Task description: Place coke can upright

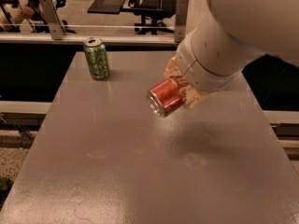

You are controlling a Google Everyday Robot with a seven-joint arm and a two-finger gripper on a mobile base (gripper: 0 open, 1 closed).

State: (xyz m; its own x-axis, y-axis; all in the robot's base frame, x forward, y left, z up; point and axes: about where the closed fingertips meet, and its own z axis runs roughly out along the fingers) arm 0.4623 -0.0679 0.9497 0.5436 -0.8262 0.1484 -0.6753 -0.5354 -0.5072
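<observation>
Coke can [167,96] hangs in the air over the middle of the table [117,171], clenched between the pale fingers [172,70] of our gripper [184,87], which sits just right of the table's centre under the bulky white arm [224,45]. We judge the pick-up done: the can is clear of the surface, with its shadow [196,139] lying apart from it on the tabletop below. What is left is the real work of the task: turning the can so it stands, lowering it until one end meets the table, and letting go. The can is not upright. Its long axis is tilted, closer to lying than to standing, running from lower left to upper right. One silver end faces down and to the left, toward the camera; the other end is hidden inside our grip, so we cannot tell which is the top. A green can [96,58] stands upright near the far left corner, well apart from ours.
</observation>
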